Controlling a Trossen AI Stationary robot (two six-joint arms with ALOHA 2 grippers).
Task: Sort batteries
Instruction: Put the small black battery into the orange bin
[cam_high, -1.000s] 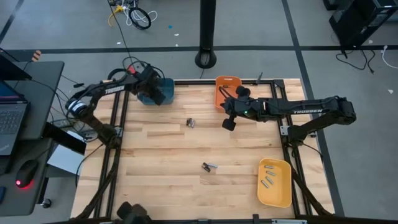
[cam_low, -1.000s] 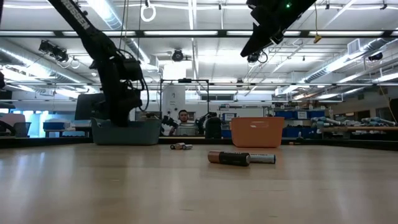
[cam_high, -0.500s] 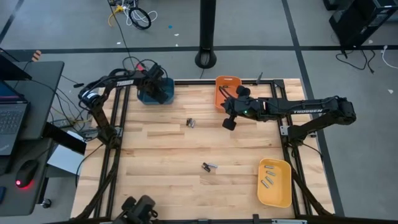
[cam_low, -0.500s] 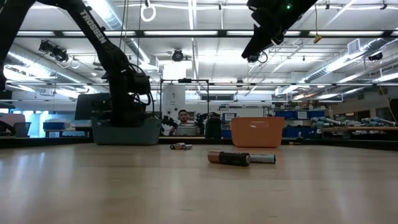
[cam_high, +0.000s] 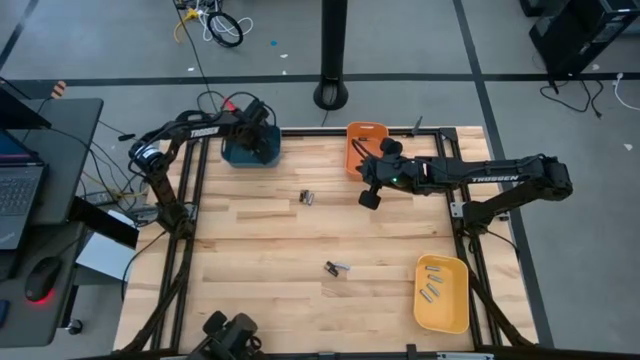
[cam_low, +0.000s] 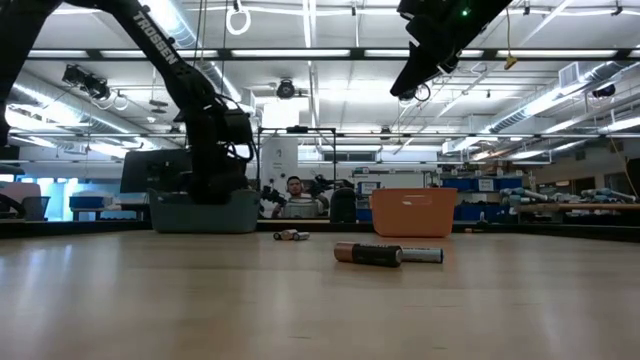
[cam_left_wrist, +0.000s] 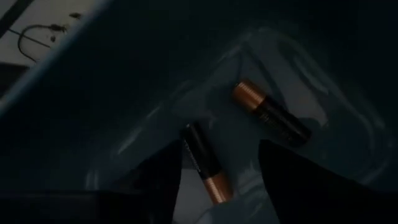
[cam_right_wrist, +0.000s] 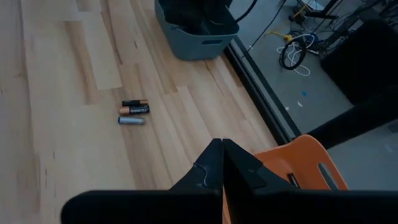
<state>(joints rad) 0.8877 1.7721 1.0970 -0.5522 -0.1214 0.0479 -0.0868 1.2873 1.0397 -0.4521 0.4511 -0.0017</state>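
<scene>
My left gripper (cam_high: 261, 140) reaches down into the blue-grey bin (cam_high: 248, 152) at the table's far left. In the left wrist view its fingers (cam_left_wrist: 219, 149) stand open, one on either side of a black and copper battery (cam_left_wrist: 202, 163) on the bin's floor. A second battery (cam_left_wrist: 271, 116) lies beside it. My right gripper (cam_high: 370, 198) hangs shut and empty above the table, near the orange bin (cam_high: 364, 143). Loose batteries lie on the wood at the middle (cam_high: 308, 197) and nearer the front (cam_high: 337, 268).
A yellow bin (cam_high: 442, 292) at the near right holds several batteries. In the low view the front batteries (cam_low: 370, 254) lie before the orange bin (cam_low: 413, 213). Bare wood stretches across the near left. One person sits in the room behind.
My left gripper has moved a little toward the table's right edge over the blue-grey bin, staying inside it. My right arm has kept still, and the loose batteries on the table have not moved.
</scene>
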